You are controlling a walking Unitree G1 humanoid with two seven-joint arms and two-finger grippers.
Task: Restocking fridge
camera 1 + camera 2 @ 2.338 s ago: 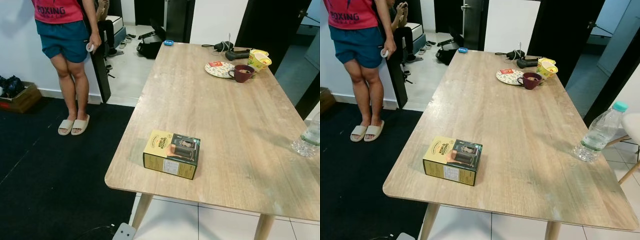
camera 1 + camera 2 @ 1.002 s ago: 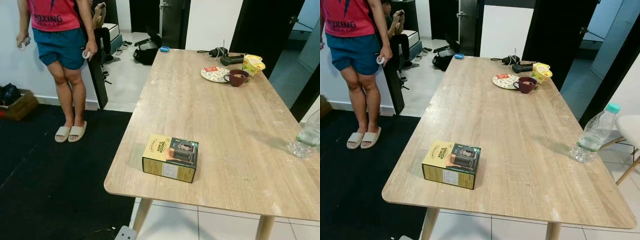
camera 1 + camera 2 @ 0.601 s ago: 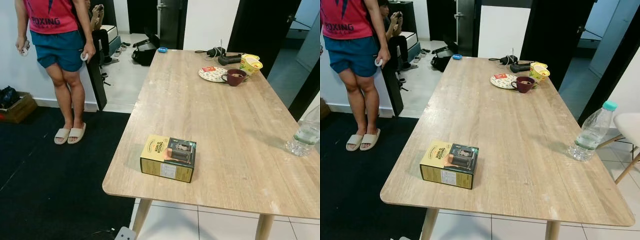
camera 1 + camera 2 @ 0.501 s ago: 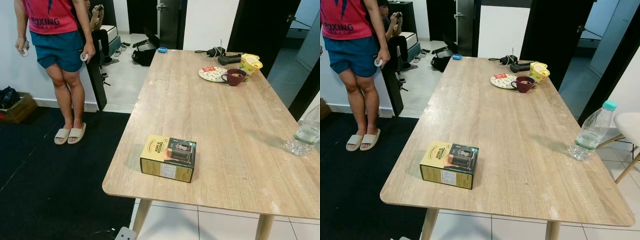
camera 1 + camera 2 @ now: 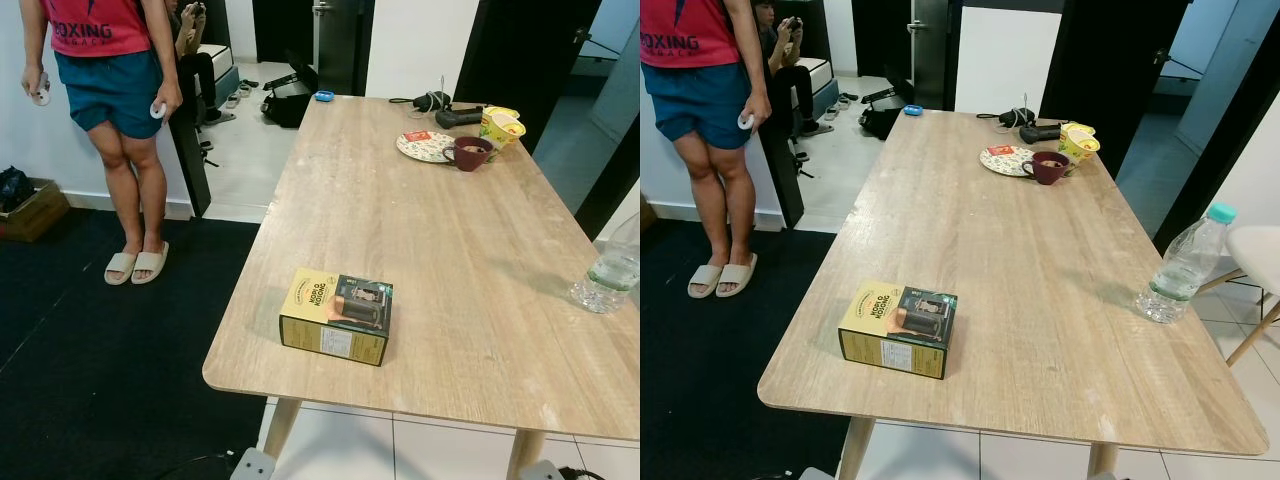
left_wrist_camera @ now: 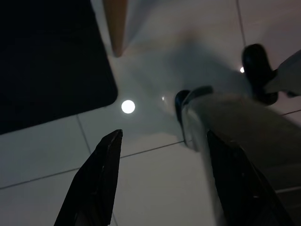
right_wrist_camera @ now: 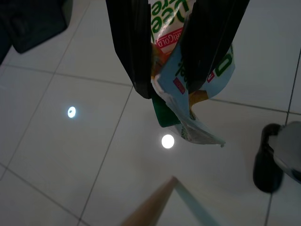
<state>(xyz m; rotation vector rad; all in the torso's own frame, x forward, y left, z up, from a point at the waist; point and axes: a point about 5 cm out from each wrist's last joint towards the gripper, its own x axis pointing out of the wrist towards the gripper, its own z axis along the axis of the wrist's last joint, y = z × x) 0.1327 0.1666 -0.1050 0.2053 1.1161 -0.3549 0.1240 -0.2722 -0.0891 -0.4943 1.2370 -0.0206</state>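
My right gripper hangs low over the tiled floor, shut on a green, white and red snack packet whose crumpled end pokes out past the fingertips. The left gripper also hangs over the floor, open, with nothing between its fingers. A yellow and dark green box lies near the front left corner of the wooden table. A clear water bottle with a teal cap stands at the table's right edge.
At the table's far end sit a plate, a dark red mug and a yellow cup. A person in blue shorts stands to the left by a black rug. A white chair stands at the right.
The head view has shifted a little as I move. The standing person has shifted their arms slightly. Nothing on the table has moved.
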